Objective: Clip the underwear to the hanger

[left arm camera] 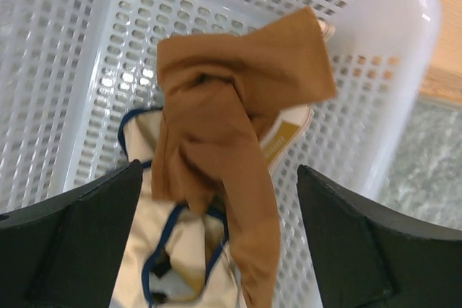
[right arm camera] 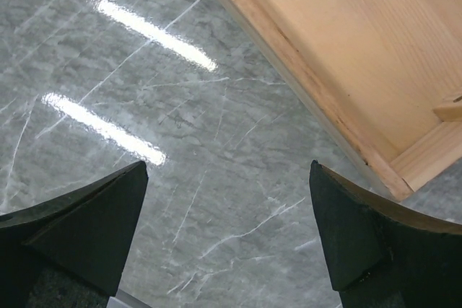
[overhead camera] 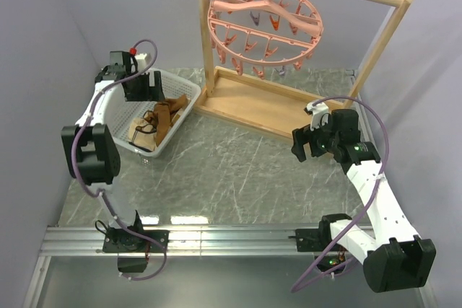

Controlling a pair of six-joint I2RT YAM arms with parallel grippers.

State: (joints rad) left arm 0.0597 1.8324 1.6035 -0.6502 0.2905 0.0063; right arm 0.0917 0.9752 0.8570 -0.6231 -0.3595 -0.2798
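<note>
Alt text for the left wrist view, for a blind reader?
Brown underwear lies crumpled in a white perforated basket, on top of a cream garment with blue trim. The left gripper is open over the pile, a dark finger at each lower corner.

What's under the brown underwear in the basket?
A beige garment with blue trim, partly showing, in the white basket. The underwear covers the rest of it.
</note>
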